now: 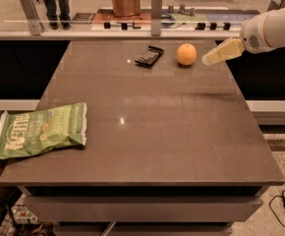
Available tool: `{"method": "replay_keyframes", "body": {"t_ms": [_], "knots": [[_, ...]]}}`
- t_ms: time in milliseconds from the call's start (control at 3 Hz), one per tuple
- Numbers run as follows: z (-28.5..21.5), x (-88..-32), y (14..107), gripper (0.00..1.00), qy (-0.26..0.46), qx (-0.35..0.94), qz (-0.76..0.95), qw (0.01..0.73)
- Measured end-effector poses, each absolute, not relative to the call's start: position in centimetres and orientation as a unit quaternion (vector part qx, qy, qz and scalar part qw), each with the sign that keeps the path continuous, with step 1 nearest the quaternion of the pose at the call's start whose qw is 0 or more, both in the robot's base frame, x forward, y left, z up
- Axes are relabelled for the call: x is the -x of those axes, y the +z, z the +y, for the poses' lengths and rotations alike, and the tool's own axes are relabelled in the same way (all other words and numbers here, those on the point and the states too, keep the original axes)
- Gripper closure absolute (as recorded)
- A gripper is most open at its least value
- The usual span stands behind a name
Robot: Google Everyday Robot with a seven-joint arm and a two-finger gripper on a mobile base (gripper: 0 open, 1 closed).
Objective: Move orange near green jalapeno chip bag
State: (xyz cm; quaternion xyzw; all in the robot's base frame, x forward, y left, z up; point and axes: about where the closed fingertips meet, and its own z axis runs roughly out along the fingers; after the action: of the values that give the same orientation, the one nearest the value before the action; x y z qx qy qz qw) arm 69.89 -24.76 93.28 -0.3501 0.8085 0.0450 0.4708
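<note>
**Gripper beside the orange, chip bag far across the table**

The gripper hangs above the table's far right edge, pointing left, just to the right of the orange and apart from it. It shows only as one pale wedge, so whether it is open or closed cannot be told; it holds nothing that can be seen. The white arm behind it runs off the right border, and the rest of the robot is out of view.

The orange sits on the brown table near the far edge, with a small black packet to its left, not touching it. The green jalapeno chip bag lies flat at the near left corner, well apart from the orange, its left crimped end overhanging the table edge. Beyond a glass barrier, three people are cut off above the legs.
</note>
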Motion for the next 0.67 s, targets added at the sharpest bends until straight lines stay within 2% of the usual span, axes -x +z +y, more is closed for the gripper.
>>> {"method": "replay_keyframes", "body": {"t_ms": [667], "knots": [[-20.6,-74.0,92.1,0.0,0.102,0.357,0.789,0.49]]}}
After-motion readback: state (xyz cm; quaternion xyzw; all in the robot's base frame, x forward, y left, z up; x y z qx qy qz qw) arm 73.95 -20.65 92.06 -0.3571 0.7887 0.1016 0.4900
